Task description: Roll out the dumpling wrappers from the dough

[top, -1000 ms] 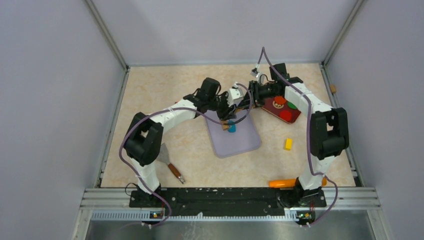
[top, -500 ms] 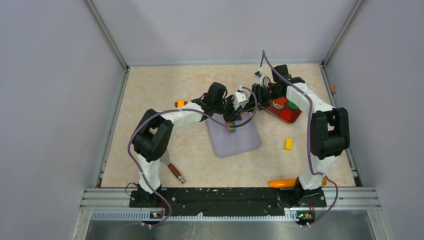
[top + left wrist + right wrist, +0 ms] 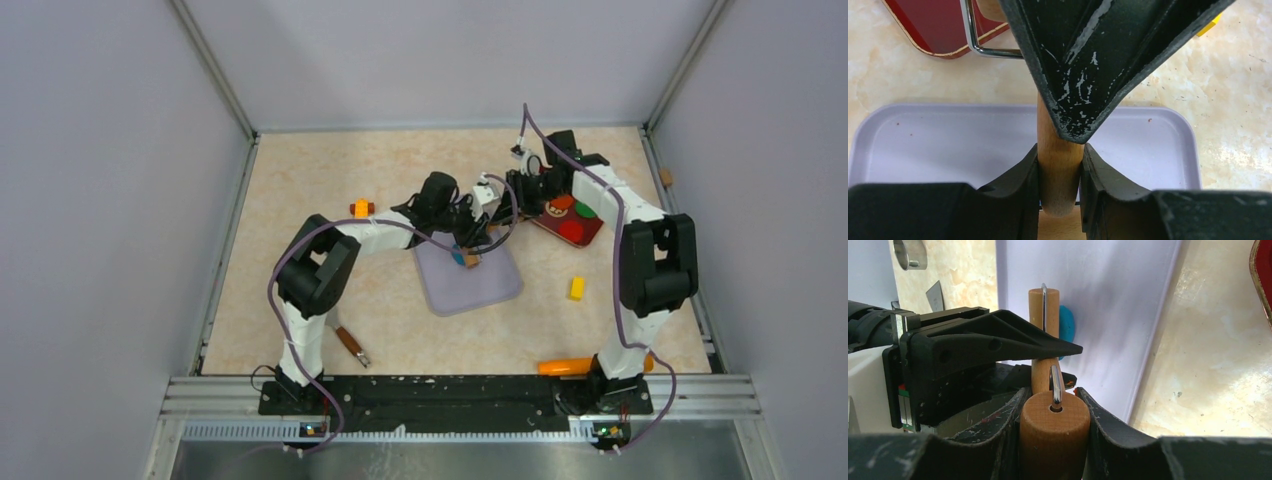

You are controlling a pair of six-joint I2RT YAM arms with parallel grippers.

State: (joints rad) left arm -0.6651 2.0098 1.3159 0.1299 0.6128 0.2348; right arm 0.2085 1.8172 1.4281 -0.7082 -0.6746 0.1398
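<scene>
A tan wooden roller (image 3: pixel 1054 426) reaches out over the lavender mat (image 3: pixel 470 285). My right gripper (image 3: pixel 1054 395) is shut on its near drum, where a metal wire enters the end. My left gripper (image 3: pixel 1059 156) is shut on the roller's handle (image 3: pixel 1058 167), crossing just in front of the right one. The teal-blue dough (image 3: pixel 1066 325) lies on the mat right beside the roller's far end, partly hidden behind it. From above, the dough (image 3: pixel 458 256) shows as a small spot under the two grippers. No dumpling wrappers are in view.
A red board (image 3: pixel 548 216) with red, green and orange pieces lies right of the mat. A yellow block (image 3: pixel 576 288), an orange carrot (image 3: pixel 565 366), a spatula (image 3: pixel 340 335) and a small orange piece (image 3: pixel 361 208) lie on the table.
My left arm has swung right toward the right gripper and its jaws have closed on the roller's handle. The roller's far end now sits by the dough. The right arm has moved a little down and sideways.
</scene>
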